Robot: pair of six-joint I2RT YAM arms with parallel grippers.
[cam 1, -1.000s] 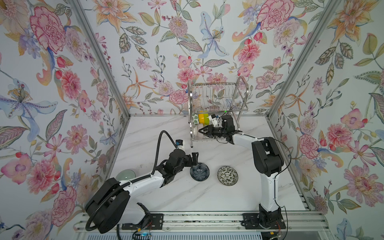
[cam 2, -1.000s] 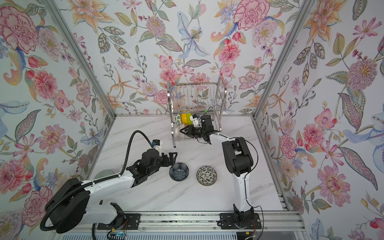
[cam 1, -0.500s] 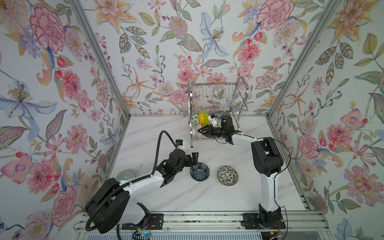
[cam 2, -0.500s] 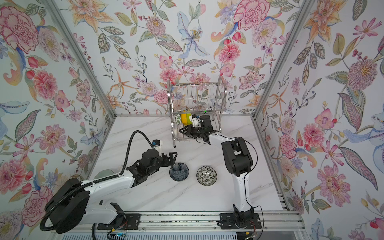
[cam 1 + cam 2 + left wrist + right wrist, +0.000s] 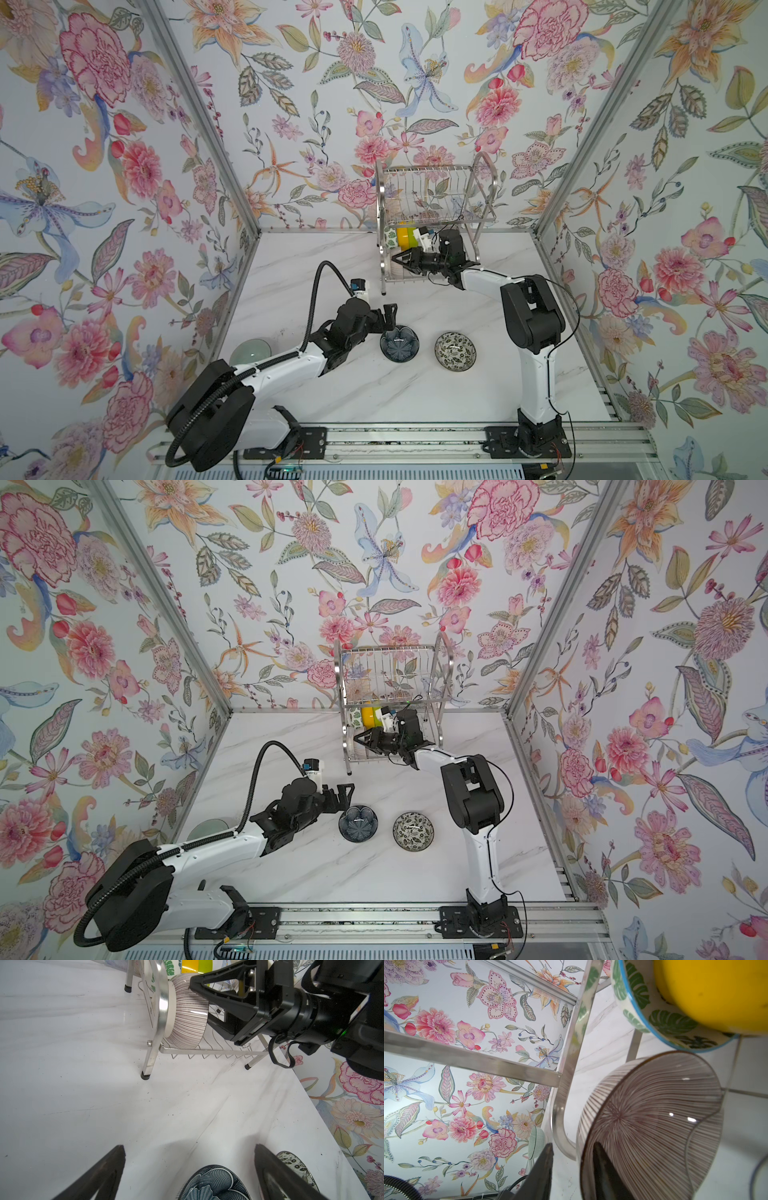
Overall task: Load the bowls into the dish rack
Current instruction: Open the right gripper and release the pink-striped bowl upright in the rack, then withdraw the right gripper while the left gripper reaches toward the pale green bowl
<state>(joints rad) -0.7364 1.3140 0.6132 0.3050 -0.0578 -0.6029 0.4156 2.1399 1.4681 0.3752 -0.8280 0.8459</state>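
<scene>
Steel wire makes the dish rack (image 5: 424,168), which stands at 12 o'clock on the white marble surface (image 5: 291,270). Low in the rack three bowls stand on edge in a row: the leaf-print bowl (image 5: 390,239), the yellow bowl (image 5: 401,237) and the lime green bowl (image 5: 411,237). At 6 o'clock of them the ribbed pink bowl (image 5: 187,1012) stands on edge, with its foot against the rack's end frame.

The right arm rises from its base at 5 o'clock, bends at the elbow and stretches its forearm toward 10 o'clock. The right pincer (image 5: 399,262) lies about level and points to 9 o'clock. One finger is inside the ribbed pink bowl and the other is outside its wall. A white strip shows between the outer finger (image 5: 545,1167) and the rim, so I cannot tell if the pincer presses the wall.

The left arm lies low, reaching from 7 o'clock toward 2 o'clock. The left pincer (image 5: 190,1149) is wide open and holds nothing, with its fingertips just at 10 o'clock of the dark blue bowl (image 5: 399,343). The black-and-white floral bowl (image 5: 455,350) sits at 3 o'clock of that bowl, apart from it. The pale green bowl (image 5: 250,351) rests at 8 o'clock, near the left arm.
</scene>
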